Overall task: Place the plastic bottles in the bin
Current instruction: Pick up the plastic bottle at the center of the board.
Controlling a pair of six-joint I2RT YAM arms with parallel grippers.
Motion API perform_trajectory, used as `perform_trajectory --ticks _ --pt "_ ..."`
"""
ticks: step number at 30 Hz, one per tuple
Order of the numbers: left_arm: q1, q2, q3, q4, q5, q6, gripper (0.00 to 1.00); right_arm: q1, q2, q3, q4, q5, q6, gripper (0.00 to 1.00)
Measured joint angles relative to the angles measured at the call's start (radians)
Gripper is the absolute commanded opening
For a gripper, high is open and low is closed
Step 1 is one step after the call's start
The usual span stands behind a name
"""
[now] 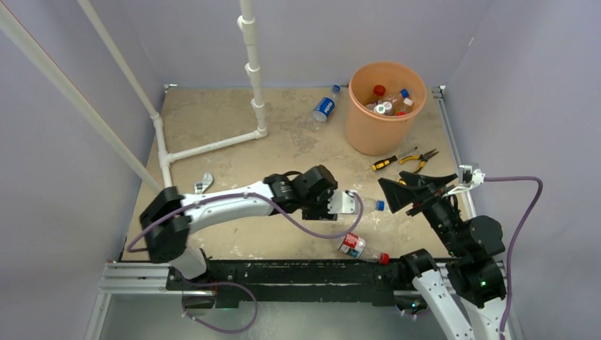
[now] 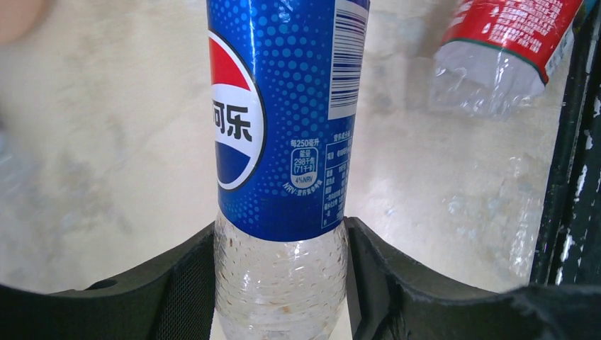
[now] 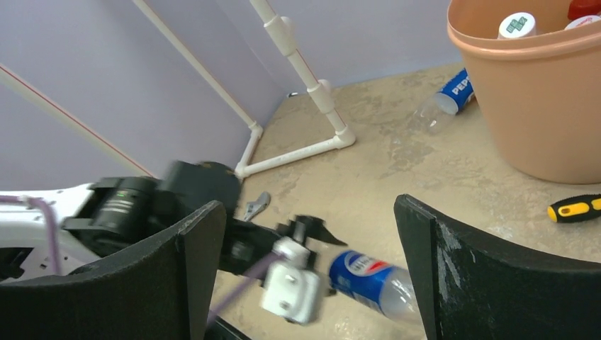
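Top external: beige tabletop (image 1: 298, 142), lilac walls (image 1: 319, 35), orange bin (image 1: 375, 134) far right.

Clear dimpled plastic, glossy label film: blue-label bottle (image 2: 280, 142). Smooth orange plastic, satin sheen: bin (image 1: 375, 131). Matt black, finely textured: left gripper fingers (image 2: 177, 297). Mottled beige, matt, rough-looking: table (image 1: 234, 120). Smooth white plastic: pipe (image 1: 252, 71).

Pale lilac walls (image 1: 354, 35) close in the table on three sides. The tabletop (image 1: 234, 120) is mottled beige, stained and scuffed, and shows below and beyond the left fingers (image 2: 177, 290). Ahead of the right fingers (image 3: 191, 276), toward the far-left corner, a white PVC pipe frame (image 1: 251, 71) stands upright, with one arm lying flat. The light is even and the shadows are soft.
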Motion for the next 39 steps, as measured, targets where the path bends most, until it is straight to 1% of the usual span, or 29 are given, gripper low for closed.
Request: perform_trajectory --ticks 4,9,13,16,21,25,28,30,33,35,37,39 --pt "0.008 -0.226 -0.062 0.01 -0.089 -0.055 0.28 0.0 0.006 0.0 0.026 -0.001 0.005 0.92" --pt "0.011 -0.563 -0.229 0.119 -0.151 -0.166 0.24 0.0 0.053 -0.004 0.108 -0.023 0.024 0.93" --pt "0.011 -0.789 -0.414 0.298 -0.177 -0.287 0.24 0.0 0.128 -0.006 0.204 -0.069 0.051 0.95" --pt "0.011 -0.91 -0.547 0.436 -0.187 -0.404 0.24 0.0 0.189 -0.01 0.28 -0.117 0.069 0.97" --pt "0.011 -1.033 -0.712 0.636 -0.205 -0.63 0.24 0.0 0.243 -0.038 0.43 -0.236 0.095 0.97" --pt "0.01 -1.114 -0.852 0.814 -0.203 -0.783 0.24 0.0 0.259 -0.124 0.618 -0.38 0.147 0.96" --pt "0.011 -1.133 -0.916 0.921 -0.19 -0.864 0.24 0.014 0.303 -0.188 0.739 -0.466 0.185 0.96" --pt "0.011 -1.122 -0.922 0.966 -0.175 -0.893 0.24 0.038 0.334 -0.206 0.769 -0.479 0.192 0.96" --pt "0.011 -1.085 -0.922 1.035 -0.142 -0.925 0.24 0.114 0.378 -0.205 0.788 -0.466 0.184 0.95" --pt "0.011 -1.063 -0.922 1.067 -0.122 -0.935 0.24 0.182 0.41 -0.181 0.778 -0.433 0.162 0.94" --pt "0.011 -1.041 -0.922 1.093 -0.104 -0.947 0.24 0.241 0.442 -0.143 0.765 -0.389 0.135 0.91" --pt "0.011 -1.03 -0.922 1.102 -0.091 -0.951 0.24 0.275 0.46 -0.111 0.763 -0.352 0.116 0.9"
